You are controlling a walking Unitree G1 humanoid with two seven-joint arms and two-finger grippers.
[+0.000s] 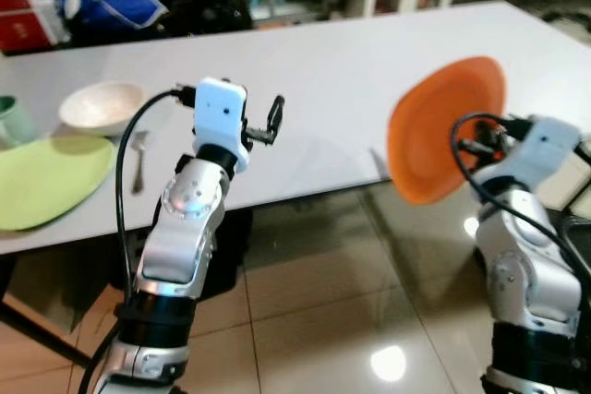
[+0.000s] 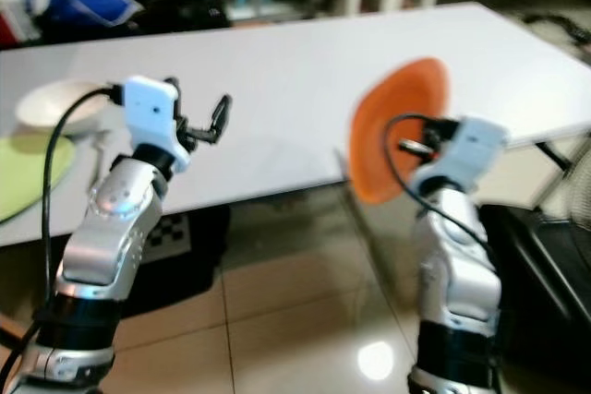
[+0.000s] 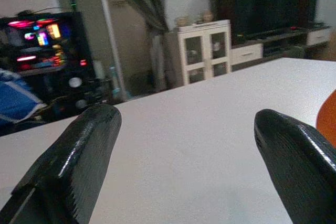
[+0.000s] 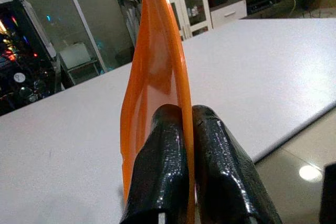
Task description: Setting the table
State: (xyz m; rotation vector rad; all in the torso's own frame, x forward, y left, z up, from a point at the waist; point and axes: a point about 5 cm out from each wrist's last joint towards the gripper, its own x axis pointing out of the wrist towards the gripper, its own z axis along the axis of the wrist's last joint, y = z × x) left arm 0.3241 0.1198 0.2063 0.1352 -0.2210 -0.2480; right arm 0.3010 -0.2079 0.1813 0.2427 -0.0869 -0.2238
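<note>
- Two grippers hovering at the near edge of the white table [image 1: 369, 80], broad bare tabletop lying beyond both.
- Right gripper [image 4: 181, 124] pinching the orange plate [image 1: 448, 126] by its rim, fingers [image 4: 163, 171] closed against either face.
- Holding the plate on edge above the table's near right edge, its faces nearly vertical, long axis running up and away from the gripper.
- Left gripper [image 1: 274, 119] hanging empty over the near edge, fingers [image 3: 79, 156] spread wide apart.
- Sitting at far left: green plate [image 1: 46, 177], cut off by the frame; white bowl [image 1: 102, 106] just behind it; fork [image 1: 138, 159] beside it.
- Showing tiled floor [image 1: 323, 302] between the arms.
- Blurring background furniture but still readable.
</note>
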